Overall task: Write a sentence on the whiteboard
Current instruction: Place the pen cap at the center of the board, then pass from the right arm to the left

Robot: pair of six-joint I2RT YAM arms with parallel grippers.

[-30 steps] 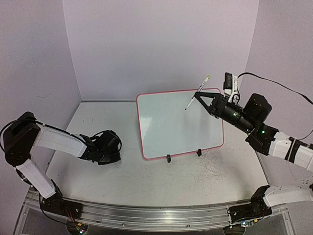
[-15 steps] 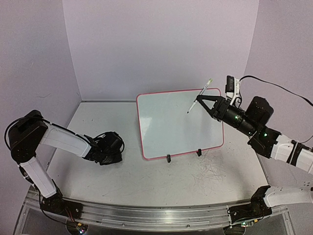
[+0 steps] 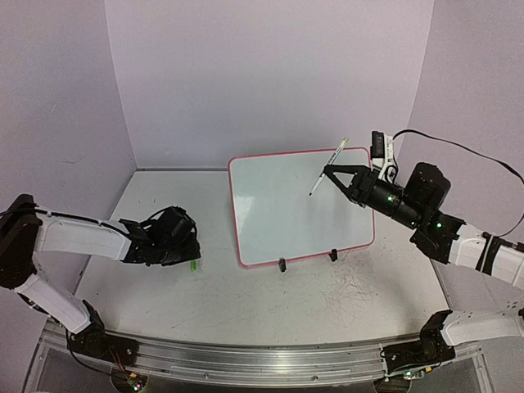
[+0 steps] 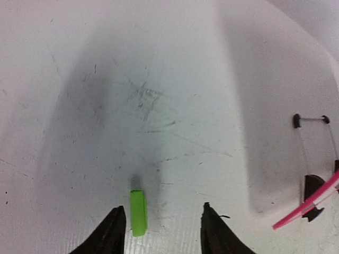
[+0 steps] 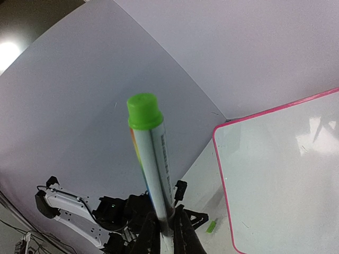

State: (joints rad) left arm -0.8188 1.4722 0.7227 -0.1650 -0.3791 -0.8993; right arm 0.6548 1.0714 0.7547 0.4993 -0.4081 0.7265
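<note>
1 whiteboard (image 3: 299, 205) on desk (image 3: 246, 303), ctr of top view: white face, pink rim, 2 black clip feet (image 3: 282, 264). 1 marker (image 5: 152, 169) clamped in R jaws, upper right. 1 green cap (image 4: 139, 212) between wide L jaws, lower left.

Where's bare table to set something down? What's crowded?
Free: table strip between the whiteboard's clip feet and the near rail; back-left corner between wall and whiteboard's left rim. Crowded: around the left gripper, open over the green cap; the board's right side, under the right gripper holding the marker.
</note>
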